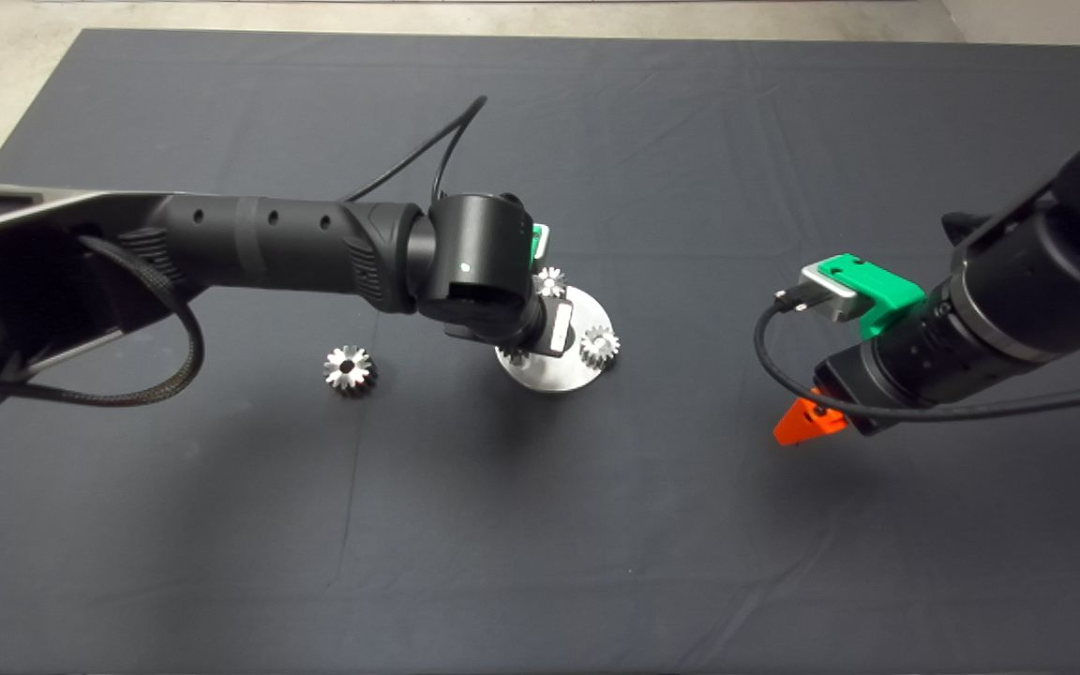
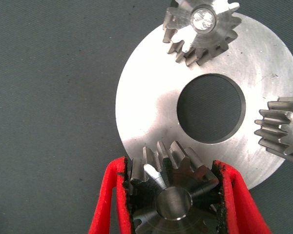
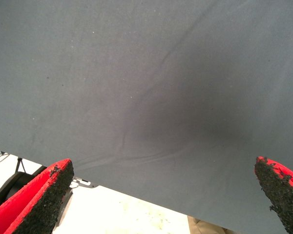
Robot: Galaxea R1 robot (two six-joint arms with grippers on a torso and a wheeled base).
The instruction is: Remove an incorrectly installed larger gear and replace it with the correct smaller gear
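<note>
the left pincer (image 2: 173, 200) clamps one smaller gear (image 2: 172, 187) at the edge of the round plate (image 2: 151, 112), beside two more small gears. one larger gear (image 1: 349, 367) lies apart on the surface. the right pincer (image 3: 161, 195) hangs wide open, empty.

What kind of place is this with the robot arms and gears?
Probably a robot test bench: a table with a dark mat, a round metal plate carrying gears, a loose larger gear, bare floor beyond.
</note>
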